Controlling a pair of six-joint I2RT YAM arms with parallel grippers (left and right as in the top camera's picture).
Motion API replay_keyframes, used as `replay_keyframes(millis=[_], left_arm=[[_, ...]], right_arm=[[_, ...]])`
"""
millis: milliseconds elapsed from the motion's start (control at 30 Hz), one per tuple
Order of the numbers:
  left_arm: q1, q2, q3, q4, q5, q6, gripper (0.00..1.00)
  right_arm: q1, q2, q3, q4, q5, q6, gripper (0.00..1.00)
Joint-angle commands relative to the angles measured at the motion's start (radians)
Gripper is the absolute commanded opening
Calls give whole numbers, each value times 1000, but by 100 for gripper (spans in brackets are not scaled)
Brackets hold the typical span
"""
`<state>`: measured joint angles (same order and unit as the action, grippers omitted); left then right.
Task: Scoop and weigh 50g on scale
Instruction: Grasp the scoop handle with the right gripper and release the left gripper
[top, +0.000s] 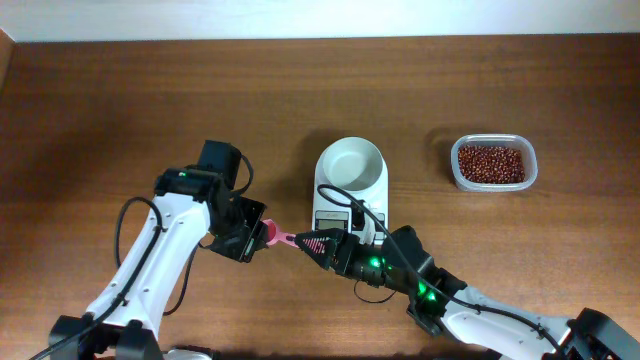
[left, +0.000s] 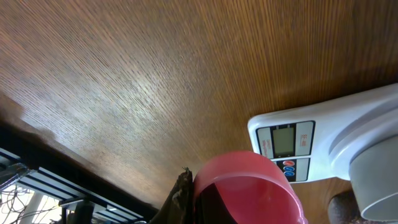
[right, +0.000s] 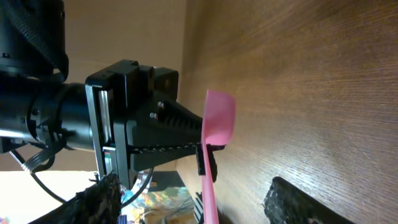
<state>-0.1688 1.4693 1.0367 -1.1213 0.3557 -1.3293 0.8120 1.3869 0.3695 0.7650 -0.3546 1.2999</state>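
The white scale (top: 350, 200) stands mid-table with its round white bowl (top: 351, 163) on top; the left wrist view shows its grey display (left: 285, 140). My left gripper (top: 255, 235) is shut on a pink scoop (top: 274, 236), whose cup fills the bottom of the left wrist view (left: 249, 186). The scoop's handle (right: 209, 196) runs between the fingers of my right gripper (right: 199, 211), which stand apart on either side of it without touching. In the overhead view the right gripper (top: 318, 243) sits just in front of the scale, at the handle's end.
A clear rectangular tub of red beans (top: 493, 163) stands to the right of the scale. Bare wooden table (top: 150, 100) stretches to the back and left. Both arms crowd the front middle.
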Motion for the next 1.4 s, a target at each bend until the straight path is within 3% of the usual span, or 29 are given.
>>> replay_keyframes(millis=[0, 133, 233, 667, 933, 1100, 1200, 1367], left_arm=[[-37, -16, -5, -2, 7, -10, 0], [-92, -16, -5, 6, 7, -19, 0], [-124, -16, -5, 8, 7, -69, 0], [-148, -16, -5, 39, -12, -69, 0], [-148, -16, -5, 39, -11, -69, 0], [-148, -16, -5, 39, -11, -69, 0], [-148, -16, -5, 32, -13, -69, 0], [-148, -16, -6, 24, -43, -68, 0]], right_arm=[[13, 11, 10, 18, 53, 0, 70], [13, 11, 10, 17, 44, 0, 57], [14, 11, 10, 17, 27, 0, 53], [13, 11, 10, 5, -38, -1, 36], [13, 11, 10, -14, -37, 0, 20], [13, 11, 10, -18, -29, 0, 17], [12, 11, 10, -18, -23, -1, 23], [13, 11, 10, -17, -11, 0, 23]])
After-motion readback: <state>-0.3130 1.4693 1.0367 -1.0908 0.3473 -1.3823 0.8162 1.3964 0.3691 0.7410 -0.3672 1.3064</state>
